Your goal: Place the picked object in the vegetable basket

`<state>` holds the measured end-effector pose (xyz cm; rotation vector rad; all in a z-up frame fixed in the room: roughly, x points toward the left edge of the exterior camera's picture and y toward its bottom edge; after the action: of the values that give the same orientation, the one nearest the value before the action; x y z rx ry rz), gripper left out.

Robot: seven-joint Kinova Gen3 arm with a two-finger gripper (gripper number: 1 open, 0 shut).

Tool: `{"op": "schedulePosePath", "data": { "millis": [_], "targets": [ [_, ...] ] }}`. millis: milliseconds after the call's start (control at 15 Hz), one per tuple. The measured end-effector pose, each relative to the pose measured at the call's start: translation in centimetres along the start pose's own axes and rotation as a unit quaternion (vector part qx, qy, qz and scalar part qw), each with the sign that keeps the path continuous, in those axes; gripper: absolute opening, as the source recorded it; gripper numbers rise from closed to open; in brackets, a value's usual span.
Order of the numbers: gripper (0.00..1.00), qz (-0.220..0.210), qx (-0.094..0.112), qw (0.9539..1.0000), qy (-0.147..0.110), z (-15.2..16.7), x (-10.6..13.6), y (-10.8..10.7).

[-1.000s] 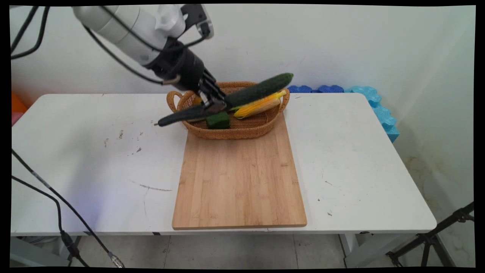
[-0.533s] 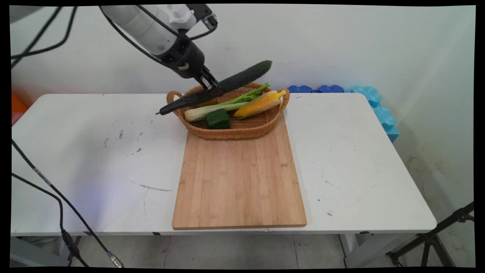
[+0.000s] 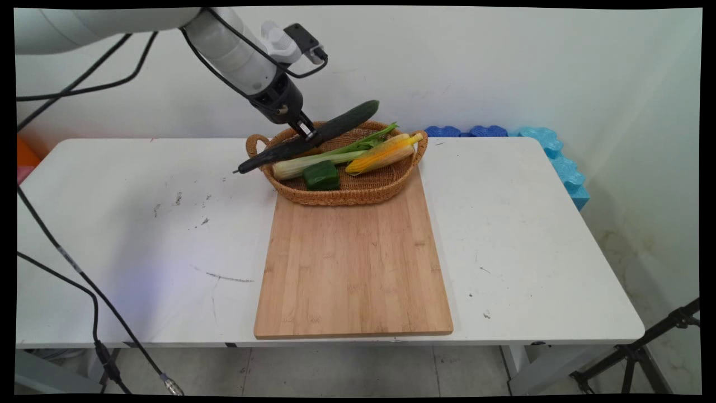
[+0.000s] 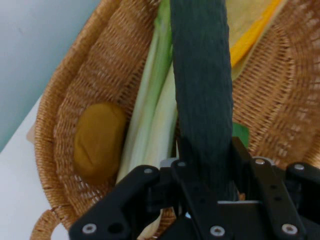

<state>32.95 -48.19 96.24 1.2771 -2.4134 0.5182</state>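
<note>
My gripper point(image 3: 309, 133) is shut on a long dark green cucumber point(image 3: 341, 120), held tilted in the air over the left part of a wicker basket point(image 3: 358, 193). The cucumber's stem end hangs out past the basket's left handle. In the hand view the cucumber point(image 4: 202, 90) runs up from between my fingers point(image 4: 187, 172). Below it in the basket lie a pale green celery stalk point(image 4: 155, 120) and a brown potato point(image 4: 98, 141). The main view also shows a celery stalk point(image 3: 313, 160), a corn cob point(image 3: 383, 154) and a green pepper piece point(image 3: 321, 175) in the basket.
A wooden cutting board point(image 3: 353, 260) lies on the white table point(image 3: 140, 235) in front of the basket. Blue foam pieces point(image 3: 537, 145) sit along the table's far right edge. Black cables hang at the left. A tripod leg point(image 3: 643, 347) stands low at the right.
The gripper has carried the cucumber down and slightly left. The celery stalk it hid is now uncovered.
</note>
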Motion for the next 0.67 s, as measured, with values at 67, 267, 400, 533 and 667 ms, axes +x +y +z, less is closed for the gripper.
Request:
{"op": "schedulePosePath", "data": {
  "millis": [67, 267, 400, 533, 667],
  "targets": [
    [0.00, -0.004, 0.004, 1.0000, -0.005, 0.7, 0.1, -0.3],
    [0.00, -0.012, 0.012, 0.9998, -0.014, 2.1, 0.1, -0.8],
    [0.00, -0.016, 0.016, 0.9995, -0.021, 3.1, 0.2, -1.0],
    [0.00, -0.018, 0.020, 0.9993, -0.026, 3.8, 0.1, -1.2],
    [0.00, -0.020, 0.023, 0.9991, -0.031, 4.4, 0.0, -1.3]
  ]
}}
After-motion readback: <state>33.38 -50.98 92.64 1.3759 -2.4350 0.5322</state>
